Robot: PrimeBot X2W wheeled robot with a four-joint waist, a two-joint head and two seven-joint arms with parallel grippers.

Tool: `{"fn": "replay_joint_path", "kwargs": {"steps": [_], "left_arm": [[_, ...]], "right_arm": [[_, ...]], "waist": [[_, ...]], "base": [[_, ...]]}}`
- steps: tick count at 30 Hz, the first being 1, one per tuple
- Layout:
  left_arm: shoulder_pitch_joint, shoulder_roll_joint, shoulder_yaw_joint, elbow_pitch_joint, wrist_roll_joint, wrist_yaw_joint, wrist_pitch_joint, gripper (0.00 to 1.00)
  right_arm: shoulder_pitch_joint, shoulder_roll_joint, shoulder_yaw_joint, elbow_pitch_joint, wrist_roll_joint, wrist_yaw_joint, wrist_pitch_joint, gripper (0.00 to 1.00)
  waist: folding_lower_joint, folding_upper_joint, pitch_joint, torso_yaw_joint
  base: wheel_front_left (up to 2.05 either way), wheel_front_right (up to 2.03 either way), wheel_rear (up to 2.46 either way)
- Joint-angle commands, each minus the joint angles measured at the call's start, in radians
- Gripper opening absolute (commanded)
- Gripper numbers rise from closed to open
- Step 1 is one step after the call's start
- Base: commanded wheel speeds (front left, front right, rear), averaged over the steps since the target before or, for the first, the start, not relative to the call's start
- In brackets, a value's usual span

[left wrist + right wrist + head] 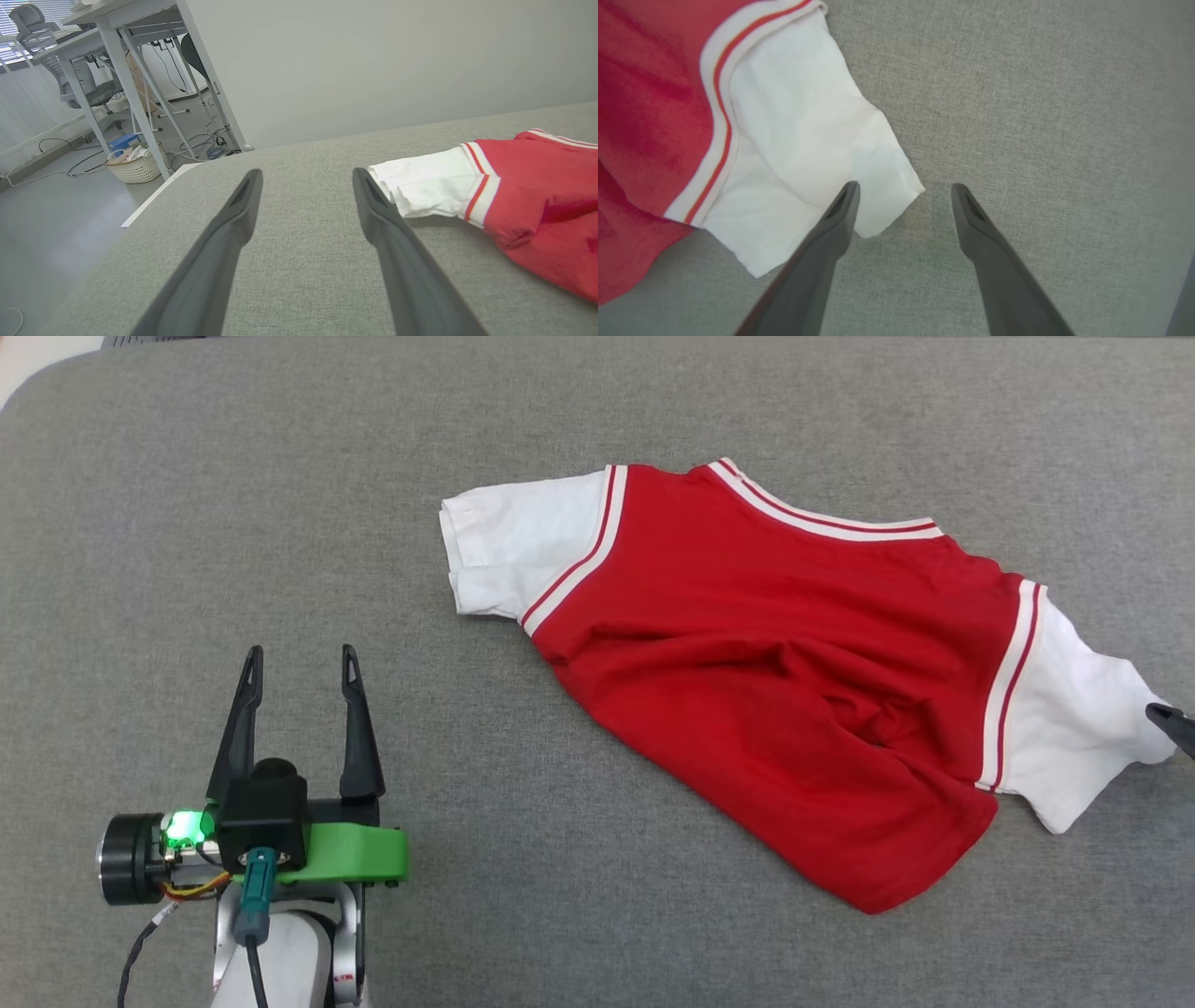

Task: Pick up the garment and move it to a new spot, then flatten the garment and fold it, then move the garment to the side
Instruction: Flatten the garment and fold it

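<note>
Head view: the garment [775, 681] lies rumpled, plain red face up, across the centre and right of the grey tabletop [280, 476]. The left gripper [299, 658] sits at lower left, jaws wide apart and empty.

Left wrist view: one white sleeve [430, 186] lies just right of the fingers.

Right wrist view: the right gripper [903, 186] has its jaws spread wide, gripping nothing, with its left finger over the other sleeve [798, 140].
</note>
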Motion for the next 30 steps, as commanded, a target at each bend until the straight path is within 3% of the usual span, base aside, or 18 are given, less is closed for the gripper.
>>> {"fn": "replay_joint_path", "kwargs": {"steps": [1, 9, 16, 17, 19, 30], "left_arm": [[-0.026, -0.004, -0.002, -0.003, 0.012, -0.004, -0.006, 1.0], [-0.059, -0.008, -0.009, -0.002, 0.013, 0.001, -0.006, 1.0], [-0.059, -0.006, -0.003, 0.002, 0.009, 0.007, -0.006, 1.0], [-0.059, -0.005, -0.002, 0.003, 0.008, 0.008, -0.006, 1.0], [-0.061, -0.005, -0.001, 0.004, 0.007, 0.007, -0.006, 1.0], [-0.073, 0.023, 0.034, 0.024, -0.021, -0.045, -0.006, 1.0]], "right_arm": [[-0.03, 0.012, 0.01, 0.021, -0.014, -0.001, -0.008, 1.0], [-0.036, 0.034, 0.116, 0.149, -0.03, -0.001, -0.001, 1.0], [-0.018, 0.026, 0.18, 0.172, 0.019, -0.001, -0.015, 1.0], [-0.02, 0.026, 0.189, 0.169, 0.024, -0.001, -0.023, 0.74], [-0.027, 0.031, 0.194, 0.165, 0.03, -0.001, -0.048, 0.0], [-0.065, 0.046, 0.152, 0.065, -0.022, -0.001, -0.299, 0.0]], "waist": [[0.0, 0.0, 0.042, 0.025], [0.0, 0.0, 0.097, 0.055], [0.0, 0.0, 0.096, 0.052], [0.0, 0.0, 0.094, 0.049], [0.0, 0.0, 0.088, 0.043], [0.0, 0.0, 0.005, -0.011]], "base": [[0.0, 0.0, 0.0], [0.0, 0.0, 0.0], [0.0, 0.0, 0.0], [0.0, 0.0, 0.0], [0.0, 0.0, 0.0], [0.0, 0.0, 0.0]]}}
